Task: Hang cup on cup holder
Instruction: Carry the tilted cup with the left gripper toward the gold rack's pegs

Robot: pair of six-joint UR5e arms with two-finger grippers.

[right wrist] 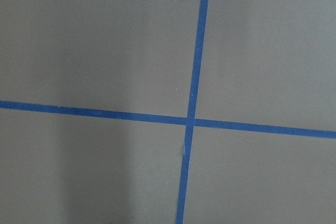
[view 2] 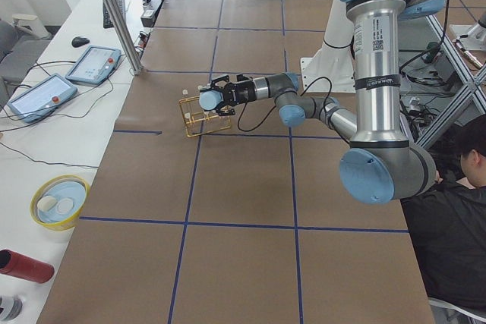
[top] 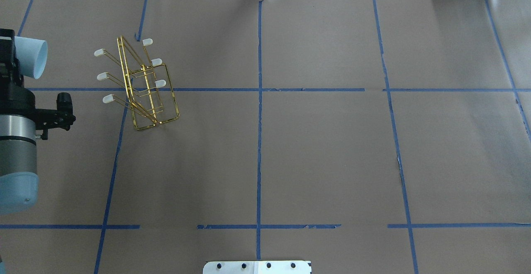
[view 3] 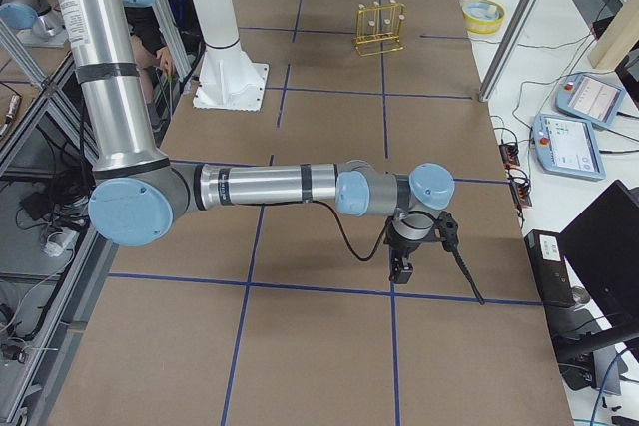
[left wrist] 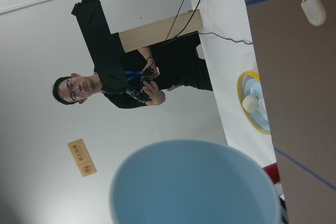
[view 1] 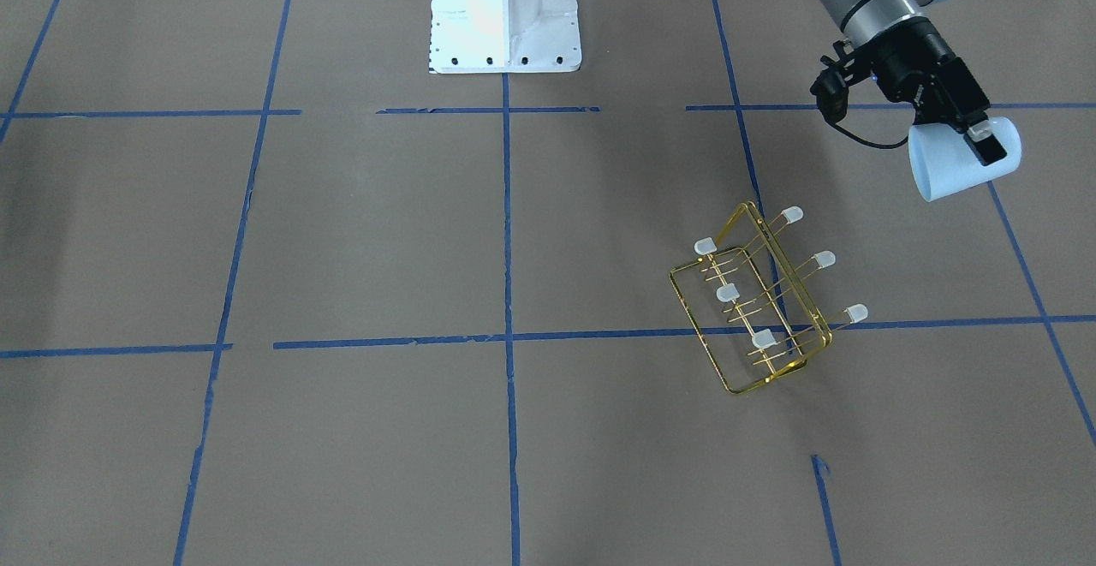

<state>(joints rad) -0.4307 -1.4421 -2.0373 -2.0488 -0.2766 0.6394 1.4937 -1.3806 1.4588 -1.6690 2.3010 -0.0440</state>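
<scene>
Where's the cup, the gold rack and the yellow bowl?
cup [view 1: 942, 170]: front-facing view, on its pale side wall.
rack [view 1: 728, 293]: front-facing view, on a whitish prong cap near its middle.
bowl [view 2: 53, 225]: left view, on its yellow near wall.

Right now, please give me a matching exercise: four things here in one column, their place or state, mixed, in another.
1 cup
2 cup holder
3 left pincer
4 yellow bowl

A on the white bench
B shut on the cup
C held in the air
D standing on the brown paper

Pairs: 1-C, 2-D, 3-B, 4-A
</scene>
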